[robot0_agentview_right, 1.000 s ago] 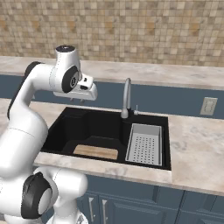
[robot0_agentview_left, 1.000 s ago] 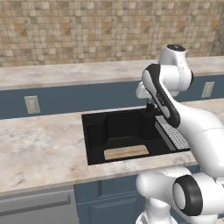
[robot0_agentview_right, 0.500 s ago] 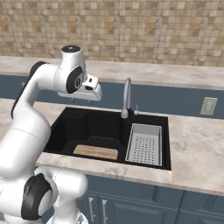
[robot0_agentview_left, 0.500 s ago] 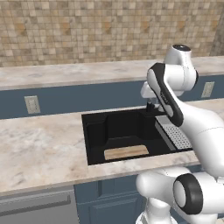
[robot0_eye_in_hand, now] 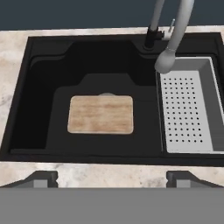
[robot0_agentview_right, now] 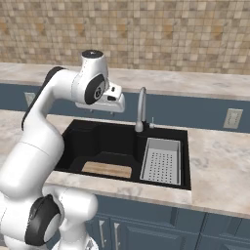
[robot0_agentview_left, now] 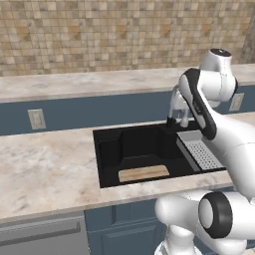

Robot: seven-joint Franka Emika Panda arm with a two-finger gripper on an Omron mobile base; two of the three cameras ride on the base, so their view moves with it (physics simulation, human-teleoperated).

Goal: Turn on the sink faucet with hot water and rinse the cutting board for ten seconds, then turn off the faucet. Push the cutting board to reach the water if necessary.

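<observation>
claw (robot0_eye_in_hand: pixel 112 177) spread wide, empty, above sink (robot0_eye_in_hand: pixel 39 109); cutting board (robot0_eye_in_hand: pixel 101 114) flat on basin floor

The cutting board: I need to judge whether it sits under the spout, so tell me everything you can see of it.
The cutting board is a flat rectangular slab of light-tan wood with pale grain and rounded corners. It lies flat on the floor of the black sink, toward its front, left of the grey perforated tray. It looks dry; no water runs. The faucet ends over the tray's edge, not over the board. Nothing else touches it.
</observation>
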